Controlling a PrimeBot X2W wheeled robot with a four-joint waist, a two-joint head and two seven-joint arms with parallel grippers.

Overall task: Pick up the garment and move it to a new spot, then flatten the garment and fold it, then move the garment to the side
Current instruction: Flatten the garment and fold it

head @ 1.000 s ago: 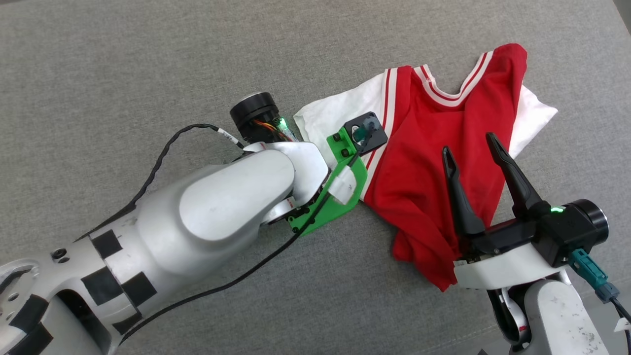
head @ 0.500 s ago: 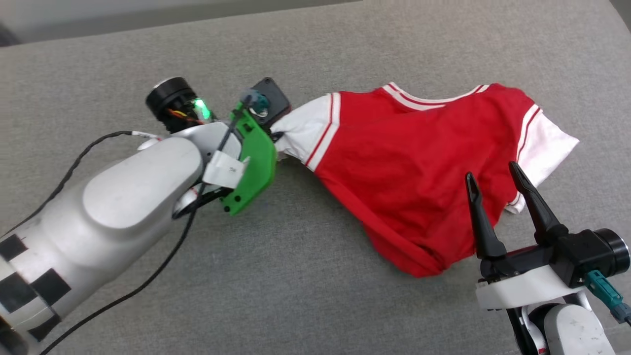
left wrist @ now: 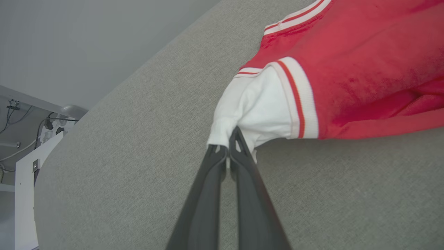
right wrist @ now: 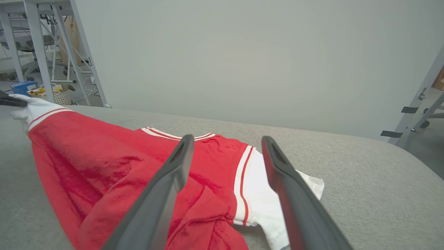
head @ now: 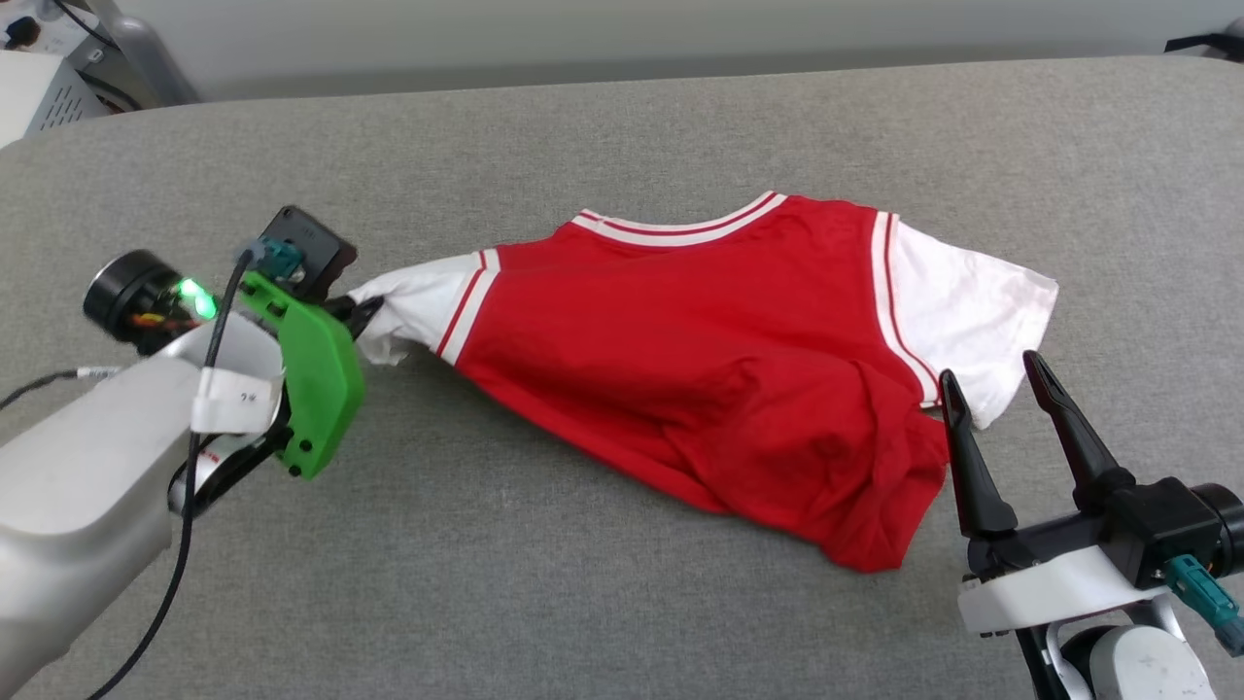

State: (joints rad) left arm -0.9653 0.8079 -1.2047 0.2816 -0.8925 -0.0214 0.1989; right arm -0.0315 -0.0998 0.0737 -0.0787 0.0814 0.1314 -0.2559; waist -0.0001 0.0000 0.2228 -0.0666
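On the grey fabric-covered surface (head: 544, 583) the red T-shirt (head: 700, 360) lies stretched across the middle, with its striped collar (head: 680, 226) toward the far edge.

Status, left gripper (left wrist: 227, 150): the fingers are pressed tight together, pinching the cuff edge of the white sleeve (left wrist: 256, 107) on my left. That sleeve is drawn out to a taut point and raised off the surface, and the red body fabric slopes down away from it. From the head camera I see the same pinch just past the green wrist bracket (head: 316, 389).

Status, right gripper (head: 989, 369): the fingers are spread wide with nothing between them. It sits at the shirt's right side, tips pointing toward the other white sleeve (head: 972, 301). The fingers hover above the cloth without touching it.

That right sleeve lies flat on the surface. The lower body of the shirt is bunched in loose folds (head: 875, 486) just beside the right gripper. Red-and-white trim runs along both sleeve seams.

Beyond the far edge I see a plain pale wall (right wrist: 242, 52) and metal frame legs (right wrist: 38, 48).
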